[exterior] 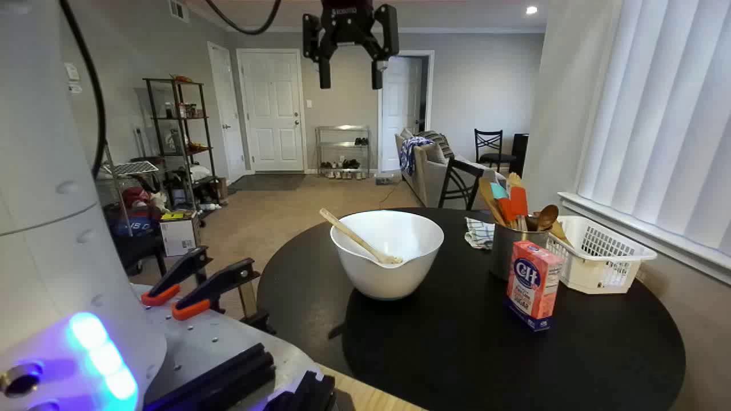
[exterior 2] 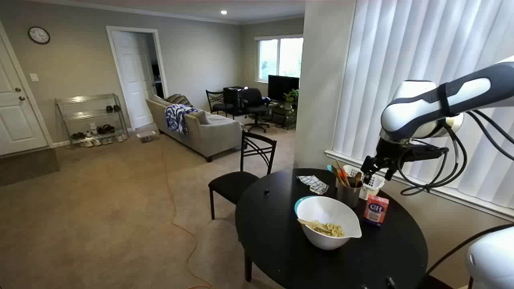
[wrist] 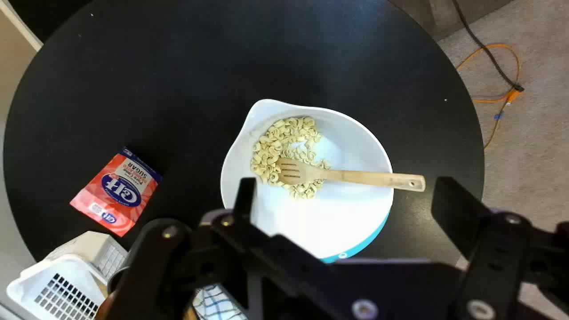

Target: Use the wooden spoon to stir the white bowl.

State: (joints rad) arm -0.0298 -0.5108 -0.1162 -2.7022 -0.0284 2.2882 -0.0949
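1. In an exterior view, the white bowl (exterior: pixel 394 279) stands upright on the black table (exterior: pixel 457 359). The fingers (exterior: pixel 325 75) hang higher than the bowl, spread apart with a visible gap.
2. Same view: the wooden spoon (exterior: pixel 355 236) sits tilted in the bowl, its handle across the rim, well below the fingers and clear of them.
3. In an exterior view, pasta (exterior 2: pixel 332 230) lies inside the bowl. A sugar carton (exterior 2: pixel 376 210) stands upright near the bowl, not touching; a utensil holder (exterior 2: pixel 347 196) also stands near it. The fingers appear small and dark, higher than the bowl.
4. Wrist view: the fingers are wide apart. The spoon's slotted head rests on the pasta in the bowl; its handle end projects past the rim and shows between the two fingers, touching neither. A checked cloth (wrist: pixel 215 303) and a white basket (wrist: pixel 67 267), both partly hidden, are apart from the bowl.
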